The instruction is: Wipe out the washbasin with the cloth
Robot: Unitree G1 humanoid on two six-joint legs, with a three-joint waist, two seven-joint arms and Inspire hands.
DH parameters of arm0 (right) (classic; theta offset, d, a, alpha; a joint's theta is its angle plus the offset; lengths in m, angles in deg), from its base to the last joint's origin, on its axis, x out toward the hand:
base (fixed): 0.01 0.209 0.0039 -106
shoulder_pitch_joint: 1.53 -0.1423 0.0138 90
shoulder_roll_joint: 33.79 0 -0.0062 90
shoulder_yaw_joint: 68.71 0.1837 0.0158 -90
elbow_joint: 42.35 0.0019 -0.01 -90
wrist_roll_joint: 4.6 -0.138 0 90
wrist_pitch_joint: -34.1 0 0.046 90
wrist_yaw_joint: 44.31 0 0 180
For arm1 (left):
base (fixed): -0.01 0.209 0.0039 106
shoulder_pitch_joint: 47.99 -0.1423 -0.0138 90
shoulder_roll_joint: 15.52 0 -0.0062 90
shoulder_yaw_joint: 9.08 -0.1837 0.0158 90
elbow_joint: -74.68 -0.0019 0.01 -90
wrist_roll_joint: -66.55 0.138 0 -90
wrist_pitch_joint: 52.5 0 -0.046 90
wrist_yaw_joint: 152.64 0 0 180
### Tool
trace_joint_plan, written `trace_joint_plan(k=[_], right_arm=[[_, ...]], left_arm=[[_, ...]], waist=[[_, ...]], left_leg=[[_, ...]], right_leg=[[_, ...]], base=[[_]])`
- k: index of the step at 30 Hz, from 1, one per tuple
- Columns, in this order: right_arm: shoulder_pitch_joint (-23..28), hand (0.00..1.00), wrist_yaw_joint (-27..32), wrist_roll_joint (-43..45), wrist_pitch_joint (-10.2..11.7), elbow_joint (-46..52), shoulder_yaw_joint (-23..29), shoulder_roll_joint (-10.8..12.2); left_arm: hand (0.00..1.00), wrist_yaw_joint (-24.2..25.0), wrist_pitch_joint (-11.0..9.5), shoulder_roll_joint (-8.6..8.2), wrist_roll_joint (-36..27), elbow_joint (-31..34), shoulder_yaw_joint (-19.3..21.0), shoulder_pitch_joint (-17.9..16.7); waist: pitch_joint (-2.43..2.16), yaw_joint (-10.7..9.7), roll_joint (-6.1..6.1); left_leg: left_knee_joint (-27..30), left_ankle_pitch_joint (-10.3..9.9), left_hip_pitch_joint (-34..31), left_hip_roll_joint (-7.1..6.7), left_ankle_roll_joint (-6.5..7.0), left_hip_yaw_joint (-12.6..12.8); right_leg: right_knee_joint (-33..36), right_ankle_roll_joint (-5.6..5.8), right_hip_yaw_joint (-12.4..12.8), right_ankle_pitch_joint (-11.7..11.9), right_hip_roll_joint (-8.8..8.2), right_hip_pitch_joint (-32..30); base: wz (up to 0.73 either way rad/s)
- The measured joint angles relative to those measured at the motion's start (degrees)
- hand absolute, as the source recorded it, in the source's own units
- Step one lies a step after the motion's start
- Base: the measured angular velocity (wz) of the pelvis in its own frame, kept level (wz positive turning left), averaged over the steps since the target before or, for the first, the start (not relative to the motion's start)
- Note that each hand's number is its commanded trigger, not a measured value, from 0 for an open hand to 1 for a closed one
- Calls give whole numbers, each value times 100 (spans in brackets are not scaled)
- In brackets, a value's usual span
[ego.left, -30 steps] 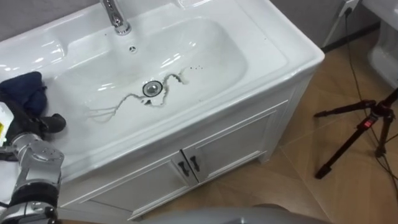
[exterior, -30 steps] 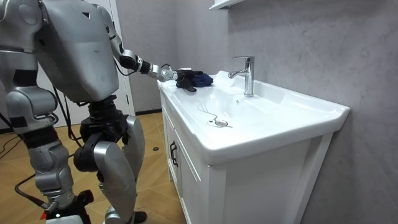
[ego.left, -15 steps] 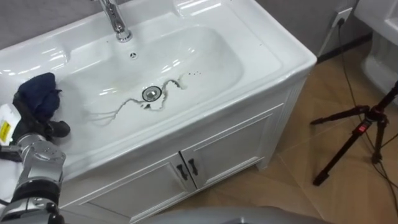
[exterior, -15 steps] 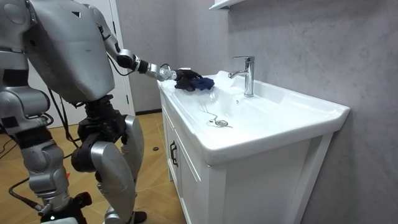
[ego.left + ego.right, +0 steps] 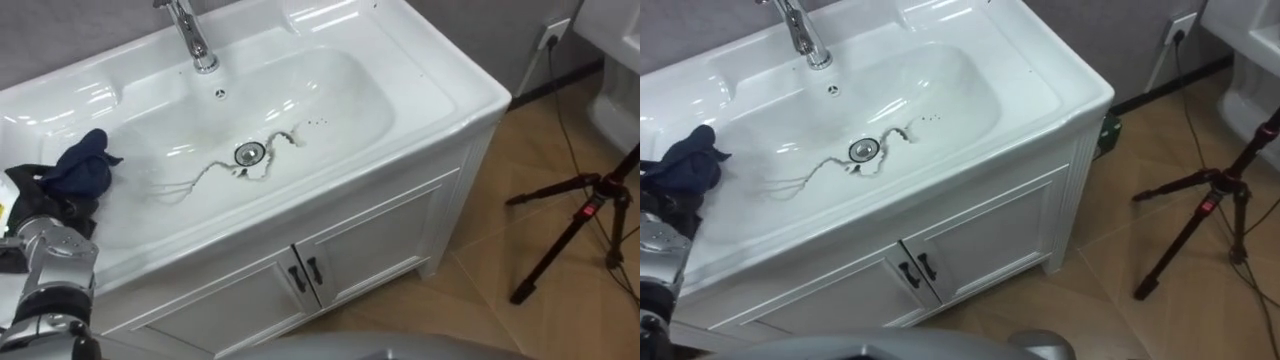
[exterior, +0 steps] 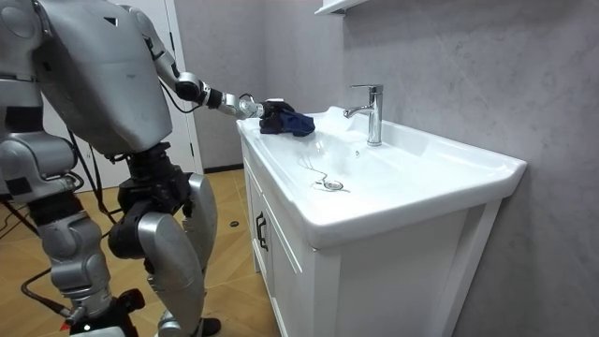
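A glossy white ceramic basin (image 5: pixel 330 95) throws bright reflections. The shiny chrome metal tap (image 5: pixel 190 35) gleams. A crumpled dark blue soft cloth (image 5: pixel 82 170) looks matt. Below are smooth white painted cabinet doors (image 5: pixel 375 245), and behind, a rough grey plaster wall (image 6: pixel 449 65).

White basin (image 5: pixel 330 95), shiny, dirty grey squiggly marks (image 5: pixel 215 170) by its round drain (image 5: pixel 247 152), dark blue cloth (image 5: pixel 80 172) bunched up at its left edge
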Motion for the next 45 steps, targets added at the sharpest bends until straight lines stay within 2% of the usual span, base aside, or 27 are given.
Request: trace_joint_plan(k=[5,11,14,15,16,18,21,25,31,34,40,45], right_arm=[[-152,0,-8,-11,44,-16,-8,-4],[-298,0,-9,-98,226,-45,-93,-5],[-369,0,-6,-136,306,-132,-124,3],[-437,0,6,-138,310,-146,-125,3],[-480,0,30,-143,337,-151,-125,3],[-522,0,32,-144,405,-171,-125,4],[-540,0,49,-162,575,-221,-124,4],[-528,0,110,-169,670,-246,-107,4],[-551,0,119,-223,722,-372,-119,4],[-487,0,108,-270,772,-382,-125,4],[-351,0,52,-244,798,-384,-125,8],[-176,0,63,-241,808,-492,-127,7]], left_arm=[[100,-4,-18,2,-44,10,-2,1],[100,9,-44,1,-40,194,-5,6],[100,54,41,-37,-42,655,-119,-10],[100,61,46,-41,-39,825,-203,-11],[100,63,58,-56,-38,998,-315,-12],[100,74,70,-101,-35,1257,-530,-15],[100,84,107,-188,-36,1840,-794,-29],[100,59,84,-188,50,2610,-913,-21],[100,-23,64,-188,131,3109,-1012,74],[100,-86,-48,-188,448,3162,-1023,100],[100,-252,-266,-185,591,3136,-1020,122],[100,-261,-277,-185,851,3061,-1041,120]], waist=[[0,4,-4],[4,18,-60],[4,10,-183],[22,14,-225],[11,-1,-209],[43,-14,-258],[53,-33,-297],[85,-90,-235],[115,-219,-145],[118,-251,-148],[141,-329,-177],[151,-326,-166]], left_leg=[[-12,0,-3,-2,0,3],[21,0,-58,-9,0,-63],[85,1,-204,-24,-1,-193],[120,1,-276,-24,-1,-218],[142,1,-310,-19,-1,-271],[154,6,-317,-13,-1,-317],[158,7,-364,-6,1,-356],[147,12,-399,-1,8,-323],[134,13,-411,3,7,-303],[135,13,-410,13,7,-272],[133,13,-397,14,7,-157],[118,12,-312,18,7,-126]], right_leg=[[12,1,-1,-3,-2,-9],[11,0,-63,-14,-26,-5],[-3,5,-103,-17,-44,-91],[-13,6,-122,-9,-46,-101],[-82,3,-172,20,-46,-89],[-147,-2,-255,38,-56,-76],[-258,5,-299,79,-58,-50],[-427,17,-341,146,-69,-7],[-501,25,-314,153,-96,0],[-498,23,-298,151,-88,-1],[-487,25,-216,145,-62,-20],[-521,28,-192,147,-36,6]], base=[[0],[6],[21],[14],[16],[14],[6],[0],[-2],[-1],[-3],[-4]])
